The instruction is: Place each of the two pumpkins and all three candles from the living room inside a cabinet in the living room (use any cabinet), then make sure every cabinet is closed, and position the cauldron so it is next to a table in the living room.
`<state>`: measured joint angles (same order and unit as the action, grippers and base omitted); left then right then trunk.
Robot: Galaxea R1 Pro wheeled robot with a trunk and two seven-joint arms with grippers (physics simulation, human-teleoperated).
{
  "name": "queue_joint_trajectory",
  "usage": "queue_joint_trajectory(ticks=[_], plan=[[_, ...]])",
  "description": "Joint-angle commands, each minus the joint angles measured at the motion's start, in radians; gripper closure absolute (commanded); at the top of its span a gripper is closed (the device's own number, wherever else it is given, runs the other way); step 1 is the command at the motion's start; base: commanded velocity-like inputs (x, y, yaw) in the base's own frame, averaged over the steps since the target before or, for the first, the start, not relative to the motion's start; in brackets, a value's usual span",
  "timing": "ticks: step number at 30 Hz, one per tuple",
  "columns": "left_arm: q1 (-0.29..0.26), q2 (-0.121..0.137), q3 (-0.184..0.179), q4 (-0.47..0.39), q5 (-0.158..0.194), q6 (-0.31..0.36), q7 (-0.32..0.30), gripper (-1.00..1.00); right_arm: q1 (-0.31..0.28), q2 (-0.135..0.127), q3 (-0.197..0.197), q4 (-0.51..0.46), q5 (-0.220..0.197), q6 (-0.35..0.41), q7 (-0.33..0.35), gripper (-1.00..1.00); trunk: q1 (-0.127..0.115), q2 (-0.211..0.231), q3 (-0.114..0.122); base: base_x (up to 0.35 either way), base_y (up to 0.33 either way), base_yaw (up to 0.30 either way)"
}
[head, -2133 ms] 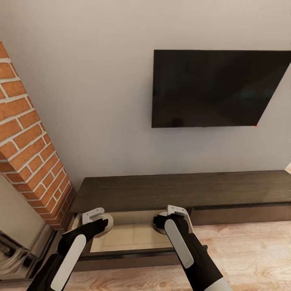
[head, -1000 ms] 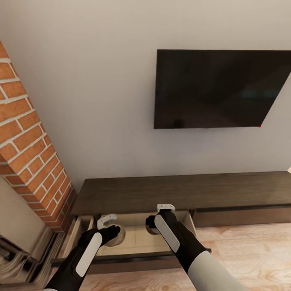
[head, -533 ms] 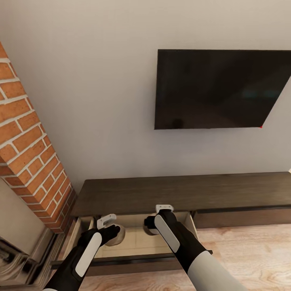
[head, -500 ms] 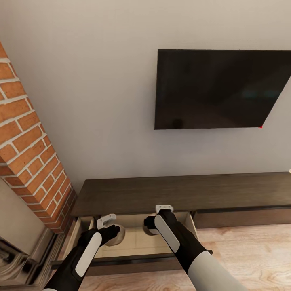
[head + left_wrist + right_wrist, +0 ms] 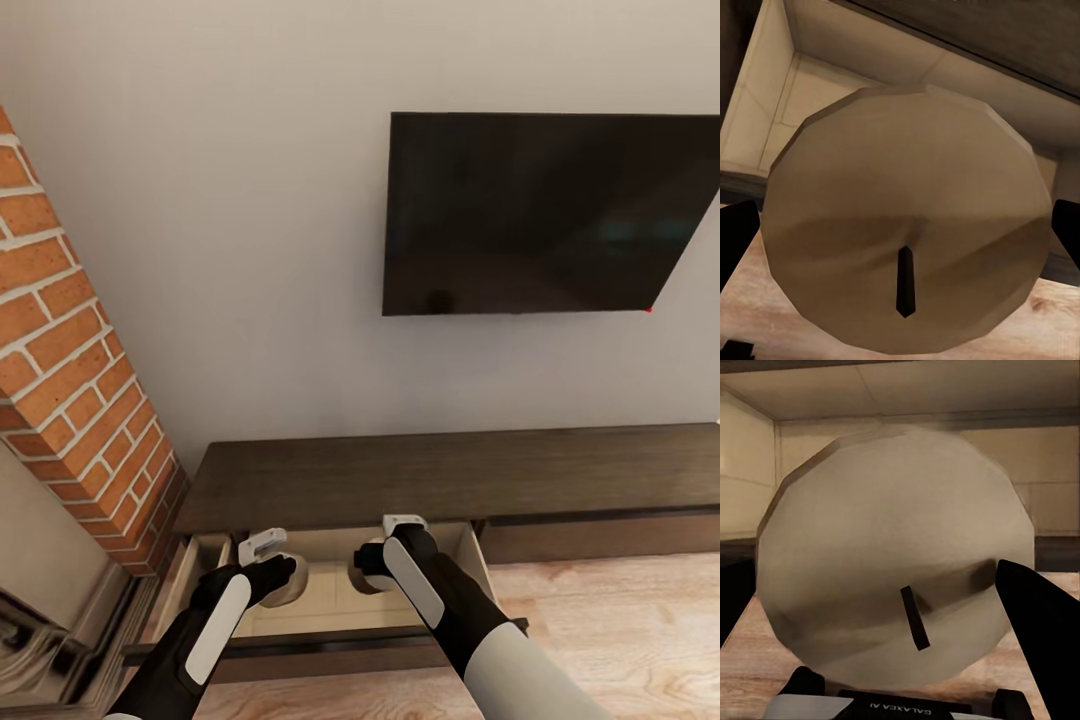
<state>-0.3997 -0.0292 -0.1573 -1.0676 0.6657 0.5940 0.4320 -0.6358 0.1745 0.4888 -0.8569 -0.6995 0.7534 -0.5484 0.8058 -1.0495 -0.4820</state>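
Dark-brown low wooden cabinet (image 5: 450,475) has its beige drawer open; above it your left gripper (image 5: 283,577) and right gripper (image 5: 372,562) each clasp a round tan wicked candle (image 5: 907,240).

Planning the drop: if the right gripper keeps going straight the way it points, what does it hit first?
Probably the pale floor of the open drawer. The right gripper is shut on a candle, which would likely touch first; depth is unclear.

Cabinet (image 5: 440,475) drawer open; two beige candles (image 5: 907,225), seemingly, above.
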Motion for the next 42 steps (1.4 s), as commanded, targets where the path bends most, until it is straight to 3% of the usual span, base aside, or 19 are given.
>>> queue_joint_trajectory(ticks=[1, 12, 27, 42], plan=[[0.000, 0.000, 0.000, 0.000, 0.000, -0.001, 0.000, 1.00, 0.000, 0.000, 0.001, 0.001, 0.004, -0.002, 0.010, 1.00, 0.004, -0.007, -0.003, 0.000, 0.000, 0.000], [0.000, 0.001, 0.001, -0.001, 0.000, -0.002, 0.000, 1.00, 0.000, 0.000, 0.001, 0.022, 0.007, -0.012, 0.027, 1.00, 0.046, -0.084, -0.038, 0.000, 0.000, 0.000], [-0.001, 0.002, 0.002, -0.002, 0.000, -0.002, 0.001, 1.00, -0.001, 0.000, 0.001, 0.077, 0.018, -0.126, 0.027, 1.00, 0.104, -0.189, -0.085, 0.000, 0.000, 0.000], [-0.001, 0.002, 0.002, -0.002, 0.000, -0.002, 0.000, 1.00, -0.001, 0.000, -0.001, 0.088, 0.008, -0.139, 0.024, 1.00, 0.161, -0.294, -0.132, 0.000, 0.000, 0.000]])
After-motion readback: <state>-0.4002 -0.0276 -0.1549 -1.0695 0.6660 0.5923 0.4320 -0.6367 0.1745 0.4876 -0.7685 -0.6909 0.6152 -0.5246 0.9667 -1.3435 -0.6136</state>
